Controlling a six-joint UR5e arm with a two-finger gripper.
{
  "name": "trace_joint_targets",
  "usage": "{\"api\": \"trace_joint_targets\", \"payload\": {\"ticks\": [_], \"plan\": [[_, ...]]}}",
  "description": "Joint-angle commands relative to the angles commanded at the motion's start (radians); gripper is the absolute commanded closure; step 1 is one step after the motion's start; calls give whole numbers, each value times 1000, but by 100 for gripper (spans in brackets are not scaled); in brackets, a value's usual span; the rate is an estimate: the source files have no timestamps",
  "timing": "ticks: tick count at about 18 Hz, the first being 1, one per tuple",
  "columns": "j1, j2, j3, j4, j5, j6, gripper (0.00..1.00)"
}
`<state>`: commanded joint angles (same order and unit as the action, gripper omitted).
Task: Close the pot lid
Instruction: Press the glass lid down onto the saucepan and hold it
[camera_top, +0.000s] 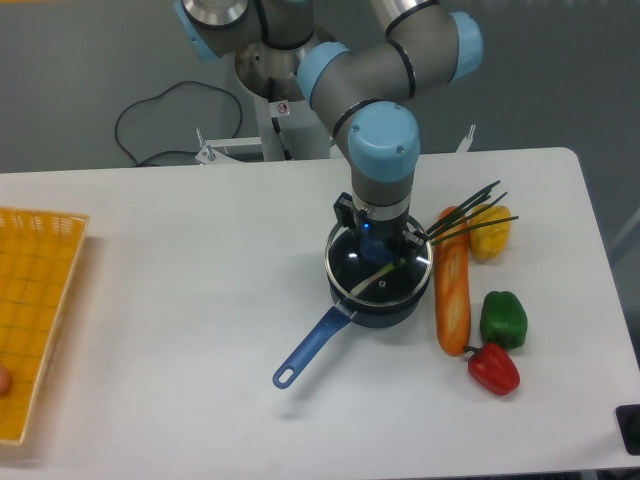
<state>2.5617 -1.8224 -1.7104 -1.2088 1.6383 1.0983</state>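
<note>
The dark navy pot (385, 310) stands right of the table's centre, its long blue handle (310, 348) pointing toward the front left. The clear glass lid (378, 272) with its metal rim lies level over the pot's opening, nearly covering it. My gripper (378, 250) reaches straight down onto the lid's middle and is shut on the blue knob, which the fingers mostly hide. I cannot tell whether the lid's rim rests on the pot or hovers just above it.
A baguette (452, 288) with green onion stalks across it lies close to the pot's right side, with a yellow pepper (490, 231), a green pepper (503, 319) and a red pepper (494, 368) beyond it. A yellow basket (35, 300) sits at the left edge.
</note>
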Motion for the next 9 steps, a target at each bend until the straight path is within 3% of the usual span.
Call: {"api": "trace_joint_targets", "payload": {"ticks": [9], "plan": [[-2, -5, -17, 43, 2, -2, 43]]}}
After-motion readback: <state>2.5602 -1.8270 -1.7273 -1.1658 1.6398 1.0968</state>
